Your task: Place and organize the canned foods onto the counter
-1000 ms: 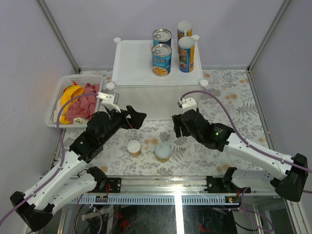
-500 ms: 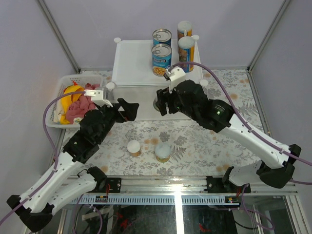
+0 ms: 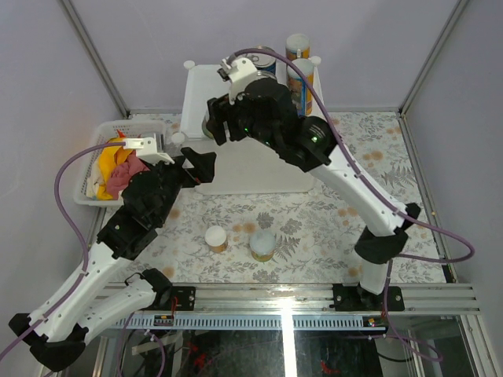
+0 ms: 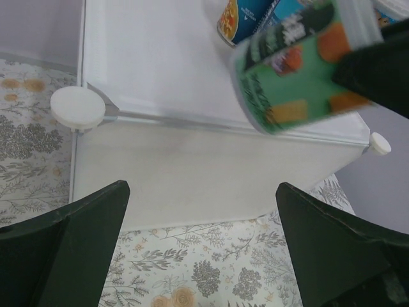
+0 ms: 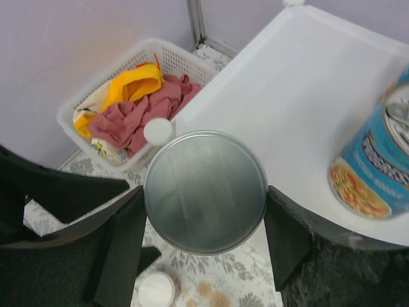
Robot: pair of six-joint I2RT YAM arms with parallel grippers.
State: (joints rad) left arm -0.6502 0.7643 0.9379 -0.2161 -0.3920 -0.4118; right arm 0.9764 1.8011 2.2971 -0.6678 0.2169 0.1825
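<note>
Top external view: floral bench (image 3: 314, 228) carries the white counter (image 3: 198, 90) at the far side. The right arm reaches across it, and the left arm sits low in front of it.

The right gripper (image 5: 204, 214) has its jaws clamped on a green-labelled can (image 4: 294, 77). The can is tilted and hangs over the near-left part of the counter top, close to the front edge. Whether it touches the top I cannot tell.

The left gripper (image 4: 201, 256) has its jaws apart and empty, pointed at the counter's front wall.

A blue-labelled can (image 5: 374, 173) and tall canisters (image 3: 297, 45) stand on the counter's right side. Small jars (image 3: 215, 238) are down on the bench, not yet placed.

To do this step well:
- Bring the can upright first.
- Move it further in from the front edge and clear of the corner knob (image 4: 78, 107).
- Line it up beside the blue-labelled can without bumping it.
- Lower until the base sits flat, then release.
- Tilt at release risks a roll-off.
</note>
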